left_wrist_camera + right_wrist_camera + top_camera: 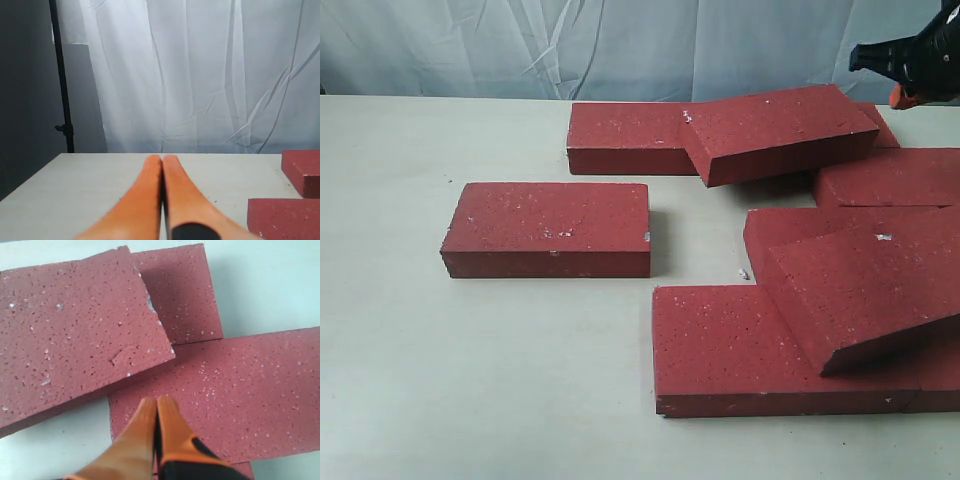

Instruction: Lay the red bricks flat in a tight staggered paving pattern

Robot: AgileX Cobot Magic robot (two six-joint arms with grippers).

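Lone brick (546, 226): flat on the surface (470, 380), well apart from the others.
Red bricks (740, 350): heaped at right, with the far tilted brick (775, 130) and the near tilted brick (865, 295) leaning on flat ones.
Progress: barely begun, by my judgement; no staggered rows yet.
Left pincer (162, 167): pressed together, empty, not touching any brick.
Right pincer (156, 410): closed, empty, above the far right bricks.

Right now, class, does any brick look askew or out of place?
Yes. The rear tilted brick rests askew on the back-left brick, and the front tilted brick leans across the front flat brick. Neither lies flat.
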